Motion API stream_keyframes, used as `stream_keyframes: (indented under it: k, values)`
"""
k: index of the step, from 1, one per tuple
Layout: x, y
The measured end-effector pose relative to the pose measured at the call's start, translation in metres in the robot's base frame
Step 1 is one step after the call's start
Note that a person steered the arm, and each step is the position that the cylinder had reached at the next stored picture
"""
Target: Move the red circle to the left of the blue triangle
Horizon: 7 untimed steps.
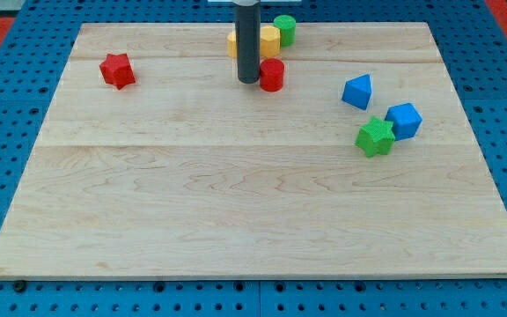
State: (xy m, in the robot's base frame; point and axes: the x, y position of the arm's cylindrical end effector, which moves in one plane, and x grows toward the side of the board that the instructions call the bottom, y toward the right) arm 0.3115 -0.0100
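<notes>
The red circle (272,75) stands near the view's top centre of the wooden board. The blue triangle (357,92) lies to its right, about a hand's width away. My tip (248,81) rests on the board just left of the red circle, touching or almost touching its left side. The rod rises straight up out of the view's top.
A yellow block (268,40) and a green circle (285,29) sit just above the red circle. A red star (117,70) lies at the upper left. A blue cube (404,120) and a green star (375,136) sit below and right of the blue triangle.
</notes>
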Motion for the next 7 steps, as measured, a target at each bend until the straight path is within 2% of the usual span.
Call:
stream_keyframes:
  k: [1, 2, 5, 6, 7]
  values:
    - [-0.006, -0.001]
    - [-0.005, 0.042]
    - [0.036, 0.100]
    - [0.059, 0.102]
    - [0.085, 0.012]
